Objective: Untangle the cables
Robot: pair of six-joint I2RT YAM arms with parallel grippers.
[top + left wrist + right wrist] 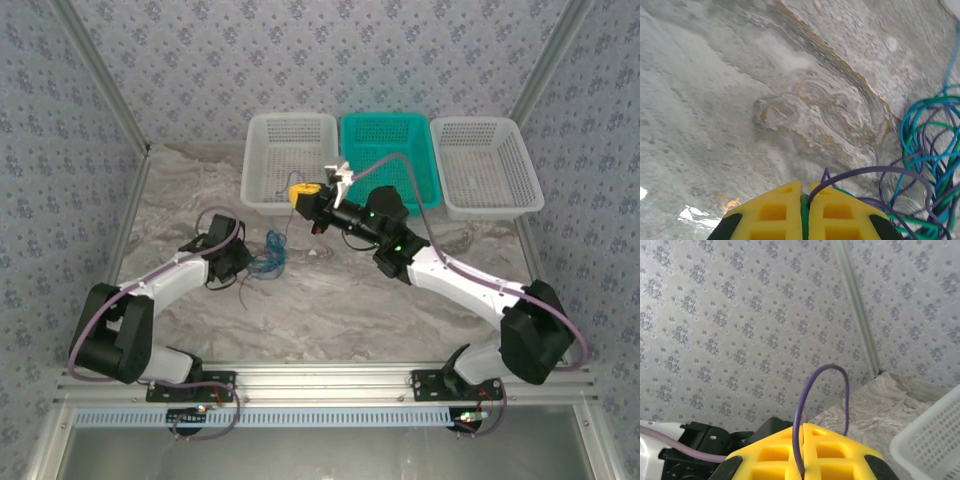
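The cables (268, 256) lie in a loose blue, green and dark tangle on the marble table (330, 300), between the two arms. My left gripper (243, 270) is low at the tangle's left edge. In the left wrist view its yellow fingers (775, 212) are shut on the green cable (805, 220), a dark cable (865, 172) loops over them, and the tangle (930, 165) lies to the right. My right gripper (303, 193) is raised above the tangle, in front of the white basket. It is shut (803, 429) on the dark cable (810, 390), which arches up and hangs down.
Three baskets stand in a row at the back: a white one (262, 165), a teal one (392, 180) and another white one (487, 200). Patterned walls close in the table on the left, right and back. Bare marble lies near the front.
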